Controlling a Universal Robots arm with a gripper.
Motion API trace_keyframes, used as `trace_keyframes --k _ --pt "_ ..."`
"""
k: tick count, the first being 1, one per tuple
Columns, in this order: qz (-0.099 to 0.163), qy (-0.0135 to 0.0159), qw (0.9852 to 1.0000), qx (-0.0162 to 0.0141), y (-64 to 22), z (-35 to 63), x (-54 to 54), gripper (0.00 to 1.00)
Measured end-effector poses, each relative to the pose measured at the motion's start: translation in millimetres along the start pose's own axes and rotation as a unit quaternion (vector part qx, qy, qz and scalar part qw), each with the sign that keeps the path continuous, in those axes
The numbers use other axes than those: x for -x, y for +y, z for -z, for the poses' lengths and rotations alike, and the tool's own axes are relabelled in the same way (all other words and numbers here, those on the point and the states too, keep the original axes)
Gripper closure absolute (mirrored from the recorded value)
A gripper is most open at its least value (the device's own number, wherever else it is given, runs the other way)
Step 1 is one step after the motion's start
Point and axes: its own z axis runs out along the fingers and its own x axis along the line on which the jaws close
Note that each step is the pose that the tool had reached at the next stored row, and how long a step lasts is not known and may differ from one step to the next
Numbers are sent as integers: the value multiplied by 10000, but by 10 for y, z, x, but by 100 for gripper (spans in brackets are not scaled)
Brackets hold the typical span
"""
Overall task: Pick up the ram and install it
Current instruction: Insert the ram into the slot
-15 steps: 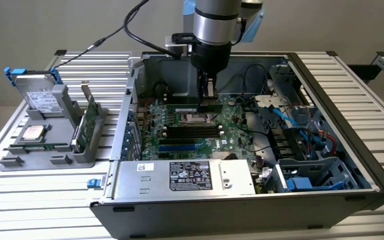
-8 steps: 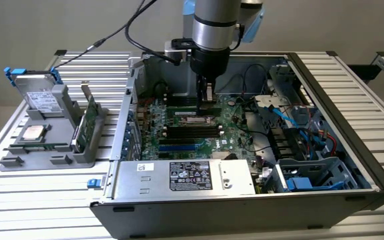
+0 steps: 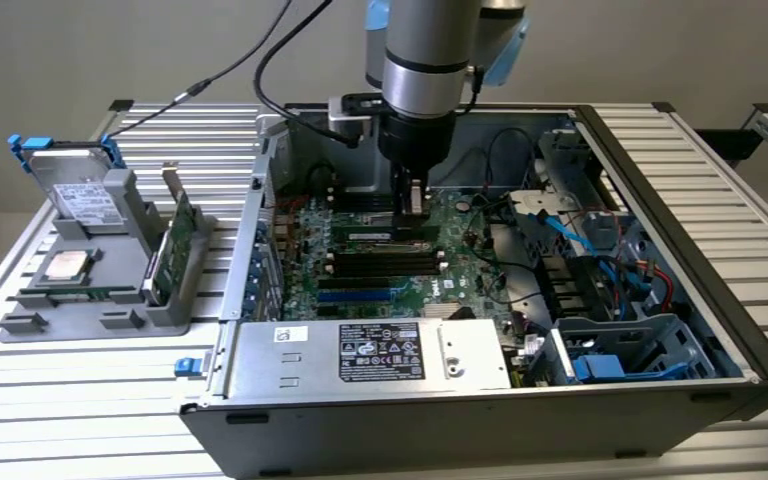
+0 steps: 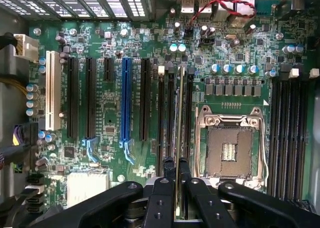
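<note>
Green motherboard [image 4: 107, 43], blue slot [image 4: 125, 100], white slot [image 4: 52, 90], black pincer [image 4: 176, 161].

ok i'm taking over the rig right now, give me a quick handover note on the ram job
Gripper: shut on the ram, holding it edge-on, low inside the open computer case.
Ram: in line with the memory slots beside the empty processor socket on the motherboard.
Done: ram picked up and brought to the slots.
Left: seating. I cannot tell whether it is pressed in yet, and the gripper has not let go.
</note>
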Motion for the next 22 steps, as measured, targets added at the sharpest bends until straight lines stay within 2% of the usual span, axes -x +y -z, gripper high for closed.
trace_keyframes --k 10,16,22 --pt "32 2 10000 -1 1 -173 -26 86" --pt "62 3 10000 -2 1 -181 -40 86" --pt "87 4 10000 -3 2 -188 -103 86"
